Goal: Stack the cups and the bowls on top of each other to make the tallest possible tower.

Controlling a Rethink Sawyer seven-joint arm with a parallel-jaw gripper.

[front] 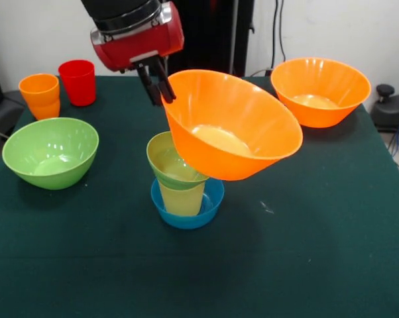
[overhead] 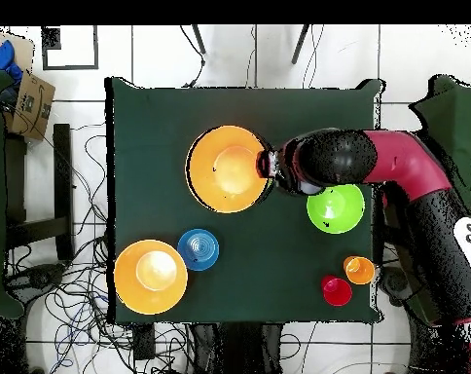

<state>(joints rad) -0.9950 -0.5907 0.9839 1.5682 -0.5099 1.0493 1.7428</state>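
One blue bowl (front: 186, 211) under yellow cup (front: 181, 197), gripper (front: 161, 85) pinching one tilted orange bowl (front: 229, 126), second orange bowl (front: 320, 91) apart

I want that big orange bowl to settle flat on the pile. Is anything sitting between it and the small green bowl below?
Nothing visible does. The orange bowl, held at its rim by the pincer, hangs tilted right over the small green bowl.

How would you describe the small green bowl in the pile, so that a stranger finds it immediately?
Look at the middle of the green table, where a small blue bowl holds a yellow cup. The small green bowl sits on that cup, under the tilted orange bowl. It is far smaller than the large green bowl.
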